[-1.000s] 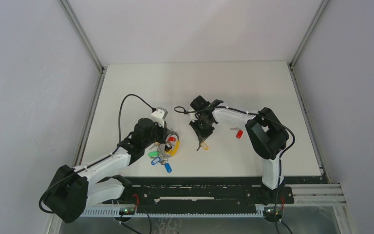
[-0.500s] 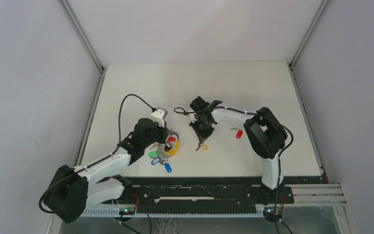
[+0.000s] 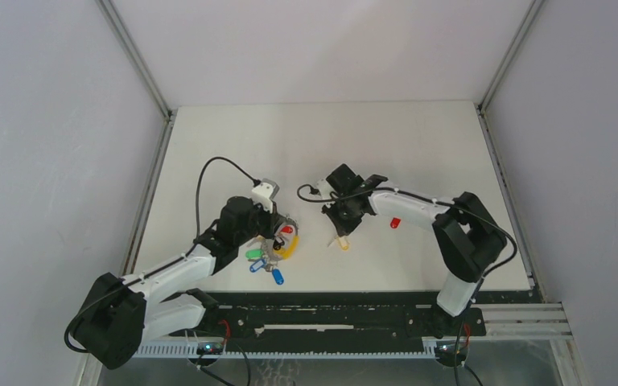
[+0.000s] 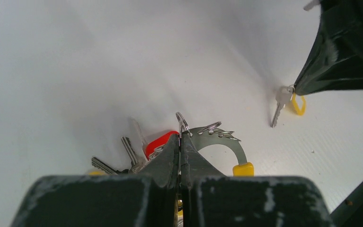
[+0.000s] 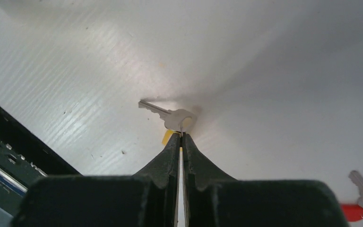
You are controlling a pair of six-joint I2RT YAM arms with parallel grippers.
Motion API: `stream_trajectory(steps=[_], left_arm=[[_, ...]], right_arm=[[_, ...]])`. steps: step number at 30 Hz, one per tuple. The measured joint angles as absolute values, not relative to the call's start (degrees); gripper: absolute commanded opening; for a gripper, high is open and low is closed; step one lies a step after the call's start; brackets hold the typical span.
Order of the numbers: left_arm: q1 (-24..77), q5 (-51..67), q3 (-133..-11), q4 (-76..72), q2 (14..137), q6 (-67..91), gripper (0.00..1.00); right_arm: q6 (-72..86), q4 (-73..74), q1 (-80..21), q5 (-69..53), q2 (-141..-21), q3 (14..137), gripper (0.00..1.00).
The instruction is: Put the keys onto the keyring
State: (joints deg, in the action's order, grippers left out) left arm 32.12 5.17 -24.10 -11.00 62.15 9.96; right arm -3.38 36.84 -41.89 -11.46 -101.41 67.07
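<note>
Silver-bladed key with yellow plastic head (image 5: 172, 116), nipped at its head by the clenched right gripper (image 5: 180, 138), near the grey metal keyring (image 4: 227, 140), itself clamped in the left gripper (image 4: 180, 144); hazard: so slight a pinch may let it swivel or drop.

We are seeing a grey metal keyring (image 4: 221, 138) carrying one yellow segment, its bunch of silver keys (image 3: 264, 260) showing green, blue and red plastic heads. We are noting a silver key with a yellow head (image 5: 172, 117), a silver key with a red head (image 3: 394, 222), a white, finely ribbed table (image 5: 75, 71) and the black, pale-scuffed left gripper (image 4: 180, 140) and right gripper (image 5: 180, 140).
</note>
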Motion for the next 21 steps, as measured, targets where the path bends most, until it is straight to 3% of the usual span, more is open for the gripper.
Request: stream_trajectory(steps=[21], left_arm=[[44.62,15.44,-23.38,-14.74,64.23,-6.33,0.0]], right_arm=[[-23.31,4.29,-42.06,-22.74,-70.28,37.26,0.0]])
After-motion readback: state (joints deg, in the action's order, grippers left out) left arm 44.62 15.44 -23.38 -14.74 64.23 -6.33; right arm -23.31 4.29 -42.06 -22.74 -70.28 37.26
